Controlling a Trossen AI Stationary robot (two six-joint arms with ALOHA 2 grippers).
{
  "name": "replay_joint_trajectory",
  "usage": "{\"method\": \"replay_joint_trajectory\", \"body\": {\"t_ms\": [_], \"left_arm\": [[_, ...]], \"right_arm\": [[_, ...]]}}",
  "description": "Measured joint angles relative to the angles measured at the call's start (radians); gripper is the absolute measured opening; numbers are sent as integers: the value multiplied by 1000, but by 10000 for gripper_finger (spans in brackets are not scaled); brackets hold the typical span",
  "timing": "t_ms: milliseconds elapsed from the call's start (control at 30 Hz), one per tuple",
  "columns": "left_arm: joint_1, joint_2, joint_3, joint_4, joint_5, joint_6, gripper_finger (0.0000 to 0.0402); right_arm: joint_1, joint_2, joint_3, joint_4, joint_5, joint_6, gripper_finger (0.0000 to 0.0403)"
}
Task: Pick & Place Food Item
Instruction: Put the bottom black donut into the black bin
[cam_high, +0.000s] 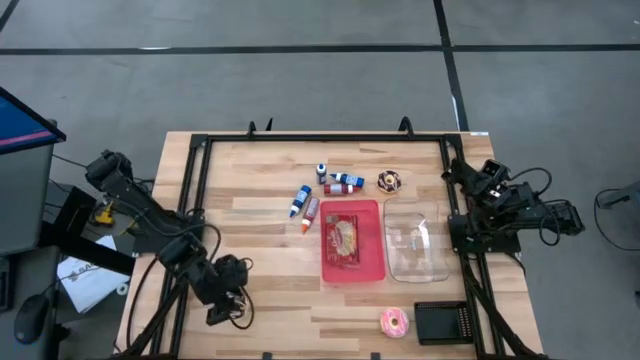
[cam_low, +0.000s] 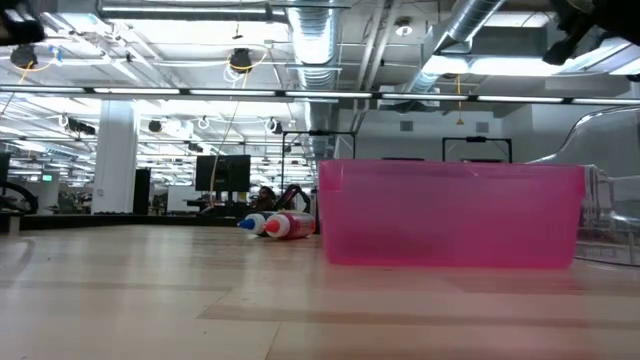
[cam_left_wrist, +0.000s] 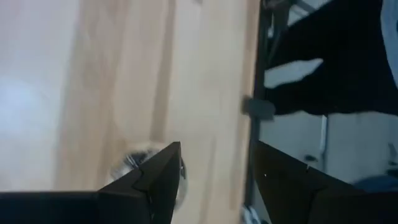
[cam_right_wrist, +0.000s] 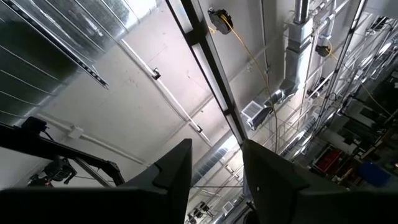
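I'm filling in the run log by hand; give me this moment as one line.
left tool: open, empty, low near table's left front edge | right tool: open, empty, parked, aimed at ceiling | pink donut: untouched | pink tray: holds packet

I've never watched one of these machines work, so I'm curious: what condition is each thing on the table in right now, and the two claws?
Left gripper: open, empty, over a small round item near the table's front-left.
Right gripper: fingers apart, empty, pointing up at the ceiling.
Pink tray: upright, holding a packaged food item.
Clear container: holds some small light-coloured items.
Bottles: mostly lying down.
Pink donut: flat on the table.
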Motion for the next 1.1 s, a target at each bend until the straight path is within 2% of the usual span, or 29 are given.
{"method": "replay_joint_trajectory", "body": {"t_ms": [200,300,500,767,900,1100], "left_arm": [[30,0,0,-122,-3,150,191],[23,0,0,-179,29,233,191],[8,0,-6,-190,45,342,197],[-51,0,-119,-130,41,315,251],[-58,0,-174,-44,20,288,277],[-58,28,-211,41,-48,286,289]], "right_arm": [[0,0,0,-7,19,0,136],[0,0,12,-22,21,0,136],[1,38,97,-157,7,-45,141],[1,151,190,-180,-11,-107,175],[1,214,222,-180,-26,-106,187],[2,297,265,-182,-35,-97,191]]}}
